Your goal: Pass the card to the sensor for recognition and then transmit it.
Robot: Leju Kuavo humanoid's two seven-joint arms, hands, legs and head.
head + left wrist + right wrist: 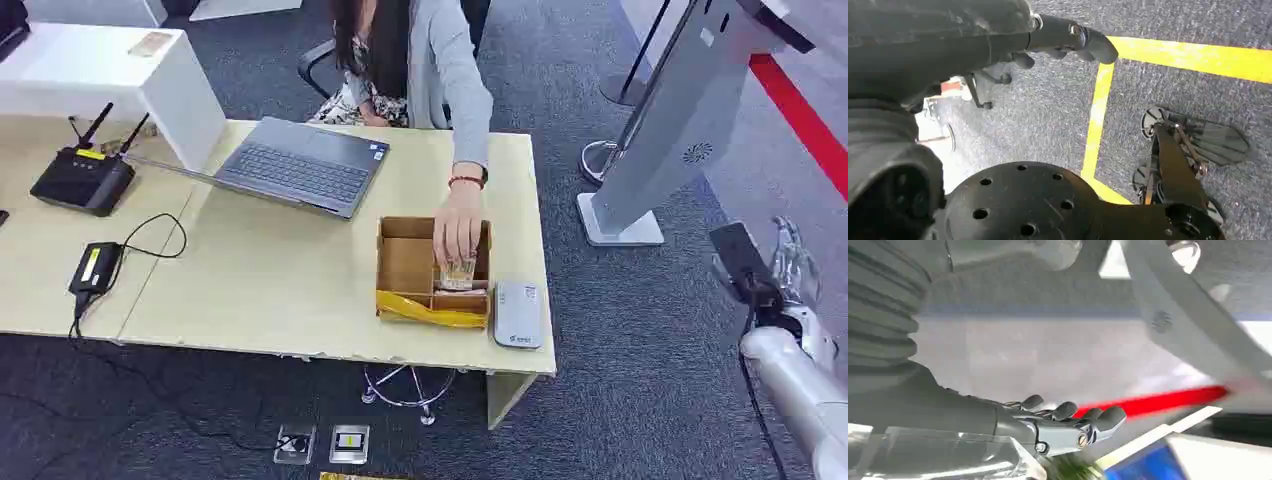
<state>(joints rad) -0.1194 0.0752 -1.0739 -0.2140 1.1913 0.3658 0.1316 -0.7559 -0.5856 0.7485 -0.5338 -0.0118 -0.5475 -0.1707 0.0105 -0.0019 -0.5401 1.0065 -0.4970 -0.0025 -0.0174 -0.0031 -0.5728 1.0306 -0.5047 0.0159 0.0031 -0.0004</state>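
Observation:
A person's hand (460, 225) reaches into the open cardboard box (405, 262) on the table and holds a pale card (458, 272) down in its right compartment. The grey sensor pad (518, 314) lies flat just right of the box, near the table's front corner. My right hand (795, 262) is raised off to the right of the table, well away from the box; its fingers (1073, 419) are stretched out with nothing between them. My left hand (1068, 37) hangs over the carpet, with its fingers out and nothing in it.
An open laptop (300, 165), a black router (82, 178) and a small black device with a cable (95, 268) sit on the table (250, 290). A white kiosk stand (680, 130) rises beside my right hand. Yellow tape (1193, 56) marks the floor.

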